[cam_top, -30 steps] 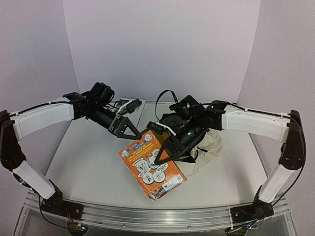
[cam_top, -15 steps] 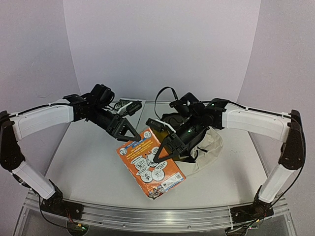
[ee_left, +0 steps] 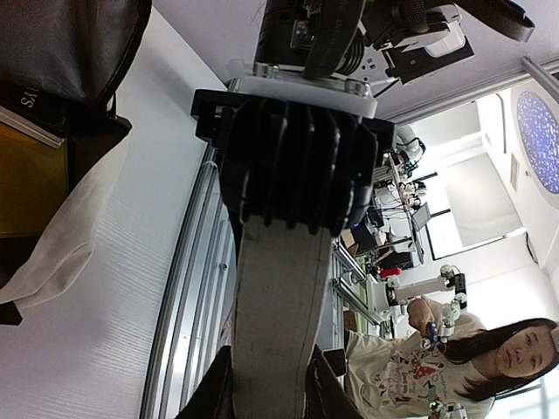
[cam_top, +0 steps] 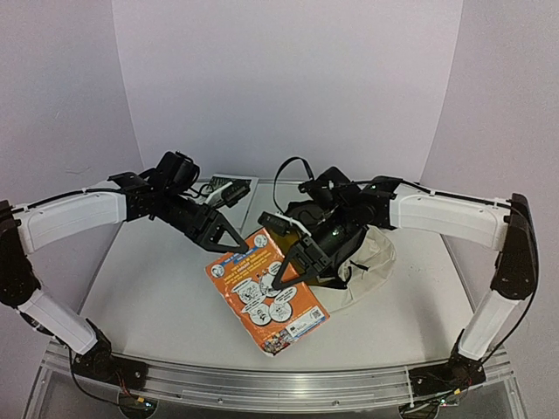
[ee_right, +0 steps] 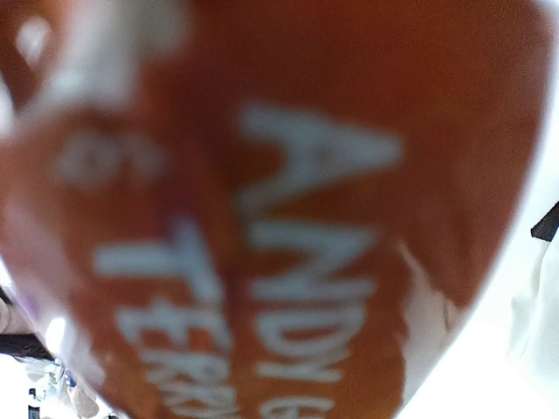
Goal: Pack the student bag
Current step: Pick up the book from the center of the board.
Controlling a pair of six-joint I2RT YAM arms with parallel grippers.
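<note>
So the left fingers [cam_top: 238, 247] just went from spread and hanging off the book [cam_top: 266, 292] to clamped on the middle of its upper left edge. In the left wrist view the book runs edge-on right between them, so that looks like a real grip to me. The right fingers [cam_top: 281, 275] haven't budged. They're grasping the book's upper right edge, and the right wrist view is nothing but blurry orange cover.

That means both arms have the book now. It's tipped up, with its low corner near the middle of the bench's [cam_top: 157, 297] front edge. My guess is it's a two-handed lift or a handover to get it into the bag [cam_top: 374, 253], which sits on the right half of the bench, mid-depth, mouth facing the book and mostly under the right arm.

Pose-wise, the left arm has its elbow way out left, forearm running in and wrist angled down to the book's edge. The right arm mirrors it, reaching in over the bag with its wrist pitched down-left.
</note>
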